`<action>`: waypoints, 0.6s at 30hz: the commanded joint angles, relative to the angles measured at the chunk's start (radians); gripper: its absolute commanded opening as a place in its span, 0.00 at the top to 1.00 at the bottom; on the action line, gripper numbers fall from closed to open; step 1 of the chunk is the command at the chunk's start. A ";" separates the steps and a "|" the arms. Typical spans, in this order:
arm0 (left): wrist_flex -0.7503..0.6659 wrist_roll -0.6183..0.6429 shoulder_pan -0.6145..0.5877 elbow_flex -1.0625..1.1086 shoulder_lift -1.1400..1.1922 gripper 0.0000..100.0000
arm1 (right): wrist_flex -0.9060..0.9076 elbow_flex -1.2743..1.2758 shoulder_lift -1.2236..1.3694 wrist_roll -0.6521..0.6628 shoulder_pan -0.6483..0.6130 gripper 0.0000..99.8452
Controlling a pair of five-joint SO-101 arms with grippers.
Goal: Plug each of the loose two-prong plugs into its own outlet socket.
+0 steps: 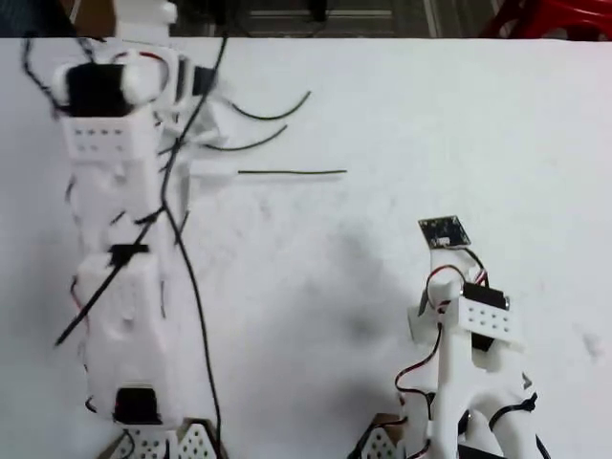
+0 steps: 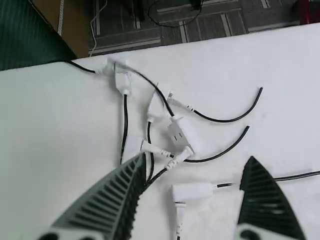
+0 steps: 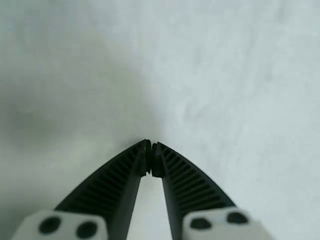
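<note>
- Two arms stand side by side at the near edge of the white surface [image 1: 402,124]. The left arm [image 1: 115,239] stretches up toward the far left corner, and the right arm [image 1: 469,325] sits folded low at the near right.
- The left end effector [image 2: 198,159] hangs spread wide above a tangle of leads. Its ribbed fingers [image 2: 122,195] are well apart and touch nothing.
- Between those fingers a white socket [image 2: 192,191] lies flat on the surface, and its straight cable [image 2: 295,175] runs off to the right.
- Farther on lies a white socket block [image 2: 176,132] with two dark slots facing up. It is apart from the first socket.
- A small plug [image 2: 181,154] lies just beside the block's near end, with its curved cable [image 2: 225,150] sweeping away to the right. I cannot tell whether the two touch.
- A second plug [image 2: 171,97] lies beyond the block, trailing another curved lead [image 2: 230,119] to the right.
- A white connector [image 2: 120,80] rests close to the far edge of the surface, and its black wire [image 2: 82,67] goes over that edge.
- From above, the loose cable ends [image 1: 277,113] fan out to the right of the left arm's tip, all at the far left of the surface.
- The right end effector [image 3: 151,150] is closed with its tips pressed together. It holds nothing and sits over bare surface at the near right, well apart from every plug.
- Grey carpet [image 2: 225,20] shows beyond the far edge.
</note>
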 commanded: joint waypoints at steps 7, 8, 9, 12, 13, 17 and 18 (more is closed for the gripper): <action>-0.002 -0.005 0.005 0.835 -0.920 0.70 | -0.088 0.037 -0.025 -0.078 -0.028 0.98; -0.003 -0.005 0.004 0.924 -1.003 0.70 | -0.096 0.038 -0.025 -0.123 -0.047 0.98; -0.003 -0.005 0.004 1.008 -1.081 0.70 | -0.099 0.038 -0.025 -0.157 -0.064 0.98; -0.011 -0.005 0.004 1.238 -1.296 0.70 | -0.099 0.038 -0.025 -0.176 -0.104 0.98; -0.011 -0.005 0.004 1.310 -1.362 0.70 | -0.099 0.038 -0.025 -0.176 -0.119 0.98; -0.037 -0.005 0.004 1.613 -1.612 0.70 | -0.128 0.054 -0.025 -0.176 -0.188 0.98; -0.052 -0.005 0.004 1.695 -1.679 0.70 | -0.137 0.054 -0.025 -0.176 -0.205 0.98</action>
